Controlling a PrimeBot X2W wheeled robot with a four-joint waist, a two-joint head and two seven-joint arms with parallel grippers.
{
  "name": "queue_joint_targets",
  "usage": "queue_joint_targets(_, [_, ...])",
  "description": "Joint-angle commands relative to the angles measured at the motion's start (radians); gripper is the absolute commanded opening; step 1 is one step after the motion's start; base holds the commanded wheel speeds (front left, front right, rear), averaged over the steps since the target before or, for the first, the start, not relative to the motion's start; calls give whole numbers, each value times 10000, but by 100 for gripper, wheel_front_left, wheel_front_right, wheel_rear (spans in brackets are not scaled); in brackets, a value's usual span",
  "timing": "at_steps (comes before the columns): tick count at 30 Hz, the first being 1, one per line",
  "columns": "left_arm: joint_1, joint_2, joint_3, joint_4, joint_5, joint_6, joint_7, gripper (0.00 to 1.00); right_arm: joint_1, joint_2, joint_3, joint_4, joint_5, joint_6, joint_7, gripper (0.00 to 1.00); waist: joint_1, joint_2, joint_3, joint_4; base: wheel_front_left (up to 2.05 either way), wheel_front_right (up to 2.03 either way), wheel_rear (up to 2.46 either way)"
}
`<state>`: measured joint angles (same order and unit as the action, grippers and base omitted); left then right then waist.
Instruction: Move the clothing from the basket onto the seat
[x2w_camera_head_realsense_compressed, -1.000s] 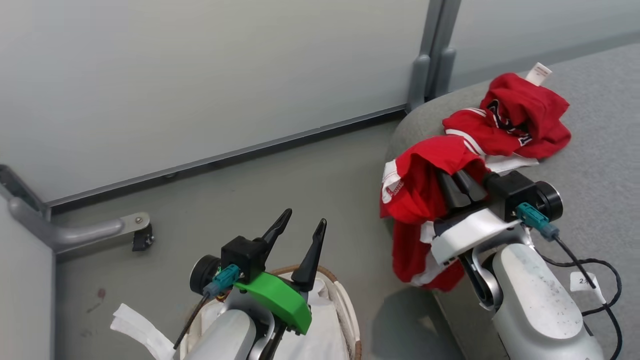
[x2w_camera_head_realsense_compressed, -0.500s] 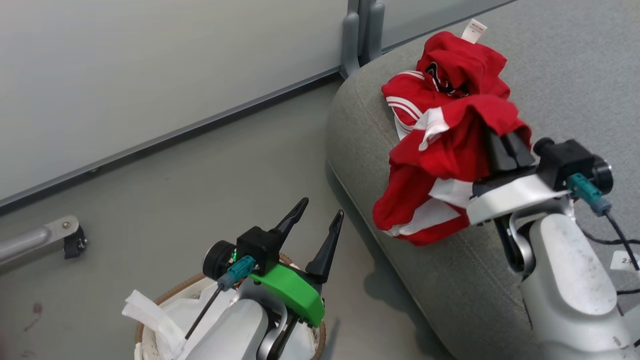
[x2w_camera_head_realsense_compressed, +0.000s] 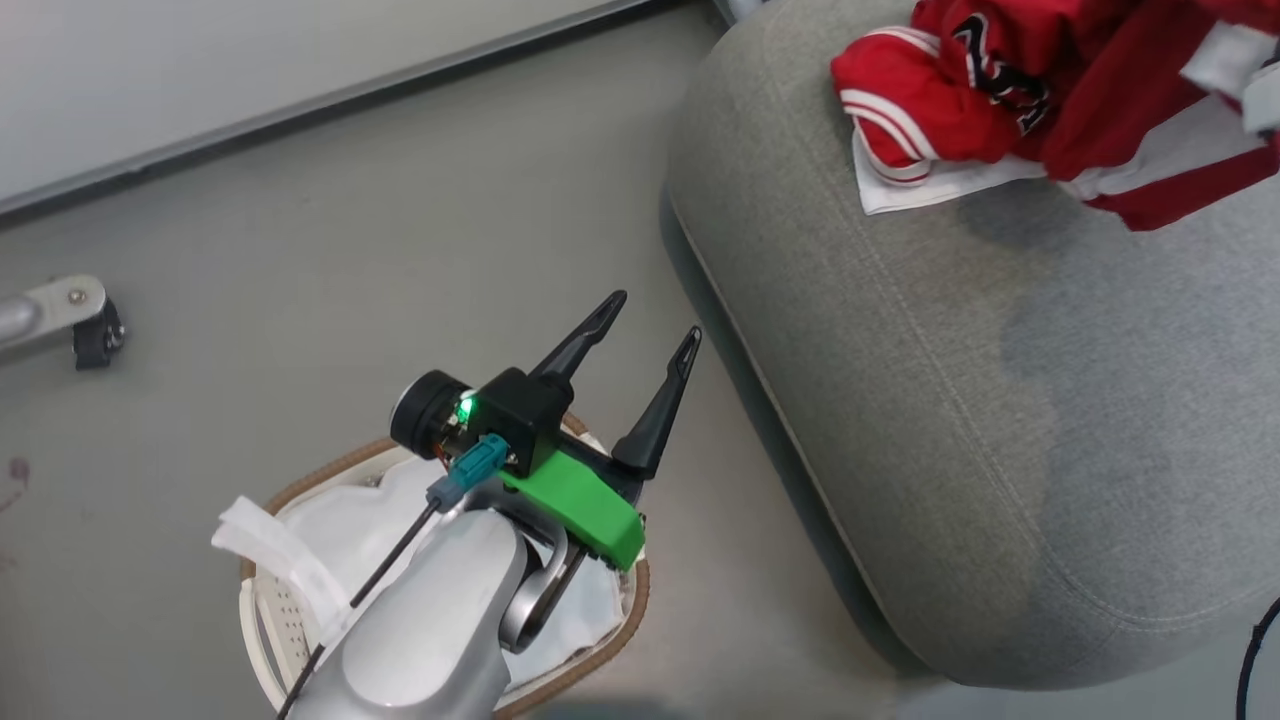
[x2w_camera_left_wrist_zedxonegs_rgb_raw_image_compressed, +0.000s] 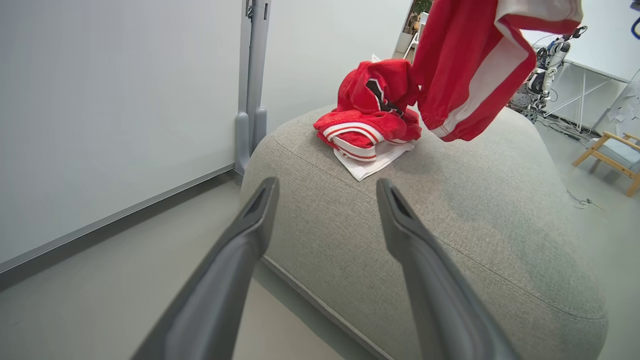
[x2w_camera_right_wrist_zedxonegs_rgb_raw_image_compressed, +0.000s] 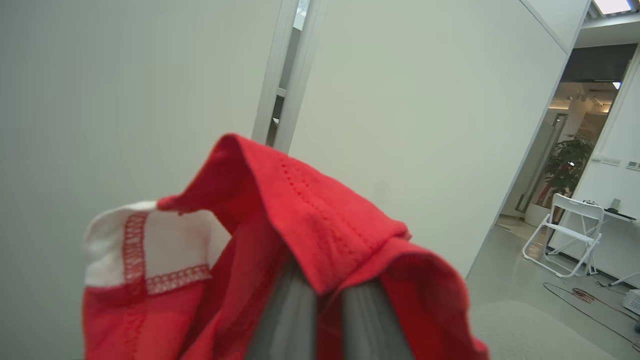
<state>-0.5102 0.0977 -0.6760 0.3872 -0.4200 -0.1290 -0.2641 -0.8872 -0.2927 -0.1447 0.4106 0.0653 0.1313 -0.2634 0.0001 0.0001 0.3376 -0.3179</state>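
Nearest the robot, at the near left, the basket (x2w_camera_head_realsense_compressed: 340, 463) stood on the grey floor (x2w_camera_head_realsense_compressed: 400, 220) with a white liner sheet (x2w_camera_head_realsense_compressed: 360, 520) bunched inside it and no red fabric visible in it. The left end effector (x2w_camera_head_realsense_compressed: 657, 314) hovered over the basket's far right edge, its two dark fingers spread wide apart and holding nothing, pointing toward the seat (x2w_camera_head_realsense_compressed: 950, 430). In the left wrist view the left end effector (x2w_camera_left_wrist_zedxonegs_rgb_raw_image_compressed: 326, 184) framed the near rounded corner of the seat (x2w_camera_left_wrist_zedxonegs_rgb_raw_image_compressed: 450, 240), which filled the right side of the scene, well apart from the fingertips. Farther back on the seat's top, near its far left edge, lay the lettered garment (x2w_camera_head_realsense_compressed: 930, 100), crumpled, with white stripes facing forward and a white fold showing beneath it; the left wrist view showed the lettered garment (x2w_camera_left_wrist_zedxonegs_rgb_raw_image_compressed: 372, 115) resting on the cushion. Just right of it hung the second garment (x2w_camera_head_realsense_compressed: 1150, 130), red with a broad white band; from the left wrist view the second garment (x2w_camera_left_wrist_zedxonegs_rgb_raw_image_compressed: 465, 65) dangled above the cushion, its lower hem beside the lying piece, and whether the two touched could not be told. The right end effector (x2w_camera_right_wrist_zedxonegs_rgb_raw_image_compressed: 330, 300) had its fingers pressed together, pinching the second garment (x2w_camera_right_wrist_zedxonegs_rgb_raw_image_compressed: 300, 210), which draped over the fingertips. Beyond stood pale wall panels (x2w_camera_left_wrist_zedxonegs_rgb_raw_image_compressed: 100, 100) and a white folding chair (x2w_camera_right_wrist_zedxonegs_rgb_raw_image_compressed: 570, 230).
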Motion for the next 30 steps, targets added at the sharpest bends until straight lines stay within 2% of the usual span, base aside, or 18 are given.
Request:
queue_joint_targets(1, [-330, 132, 26, -90, 129, -29, -1, 100, -245, -234, -230, 304, -122, -11, -18, 0, -1, -1, 1228, 755, 0, 0, 0])
queue_joint_targets(7, [-844, 242, -12, -307, 321, -29, -1, 100, -436, -455, -1089, 1382, -481, -11, -18, 0, -1, -1, 2148, 1210, 0, 0, 0])
queue_joint_targets(15, [-956, 363, 143, -471, 421, -29, -1, 100, 230, 88, -1717, 2429, -1007, -11, -19, 0, -1, -1, 2604, 1297, 0, 0, 0])
queue_joint_targets(21, [-712, 406, 216, -431, 434, -29, -1, 100, 660, 400, -1738, 2410, -1192, -11, -17, 1, -1, -1, 2458, 1124, 0, 0, 0])
queue_joint_targets(22, [-665, 414, 227, -411, 427, -29, -1, 100, 733, 447, -1710, 2308, -1217, -11, -17, 24, -1, -1, 2393, 1076, 0, 0, 0])
queue_joint_targets(23, [-637, 423, 232, -398, 424, -29, -1, 100, 796, 499, -1719, 2181, -1206, -11, -17, 37, -1, -1, 2339, 1035, 0, 0, 0])
queue_joint_targets(24, [-614, 439, 227, -393, 425, -29, -1, 100, 896, 553, -1735, 2050, -1213, -11, -17, 100, -1, -1, 2266, 987, 0, 0, 0])
queue_joint_targets(30, [-364, 415, 354, -344, 374, -29, -1, 100, 1644, 847, -1503, 1447, -1251, -11, -17, 100, -1, -1, 1696, 747, 0, 0, 0])
